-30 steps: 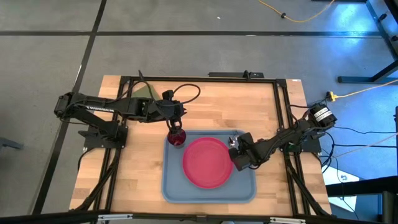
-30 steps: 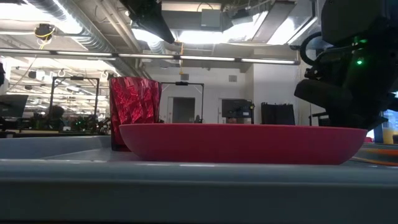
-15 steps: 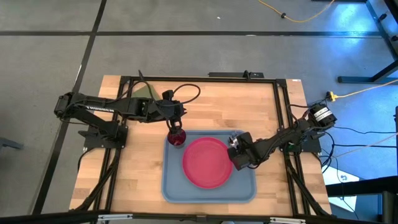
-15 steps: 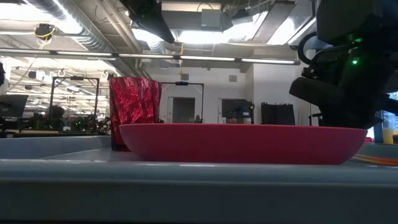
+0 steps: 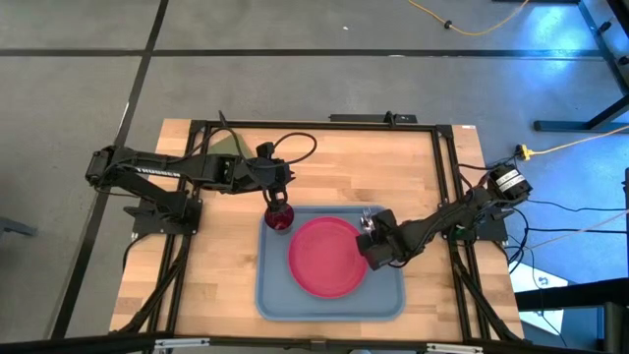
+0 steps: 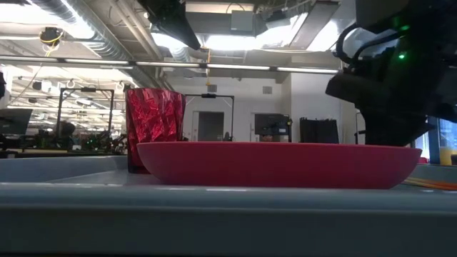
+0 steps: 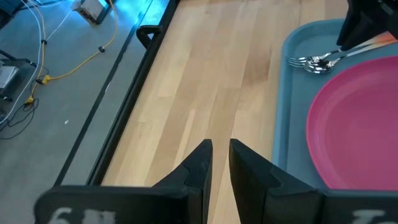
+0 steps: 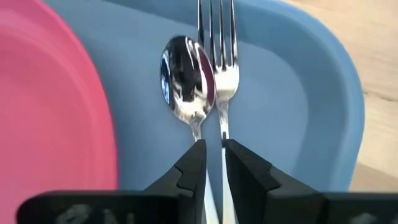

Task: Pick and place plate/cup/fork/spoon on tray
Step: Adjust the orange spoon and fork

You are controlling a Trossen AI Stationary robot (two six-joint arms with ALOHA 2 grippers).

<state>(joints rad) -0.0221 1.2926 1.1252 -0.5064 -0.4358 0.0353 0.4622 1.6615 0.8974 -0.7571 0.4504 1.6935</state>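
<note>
The light blue tray [image 5: 270,285] carries the pink-red plate [image 5: 327,258], which lies flat in its middle. The dark red cup [image 5: 280,218] stands upright in its far left corner. The spoon [image 8: 185,78] and the fork [image 8: 222,68] lie side by side on the tray floor to the right of the plate, heads toward the far edge. My right gripper [image 8: 213,152] hangs just above their handles, narrowly open, with the fork's handle running under the gap. My left gripper [image 5: 278,200] hovers high over the cup, its fingers [image 7: 219,149] a narrow gap apart with nothing between them.
A small green pad [image 5: 228,145] lies at the table's far left, behind the left arm. Bare wood runs along the far side of the tray [image 7: 205,81]. A black frame rail edges the table.
My right gripper has lifted a little above the tray's right end. The fork and spoon stay lying on the tray.
</note>
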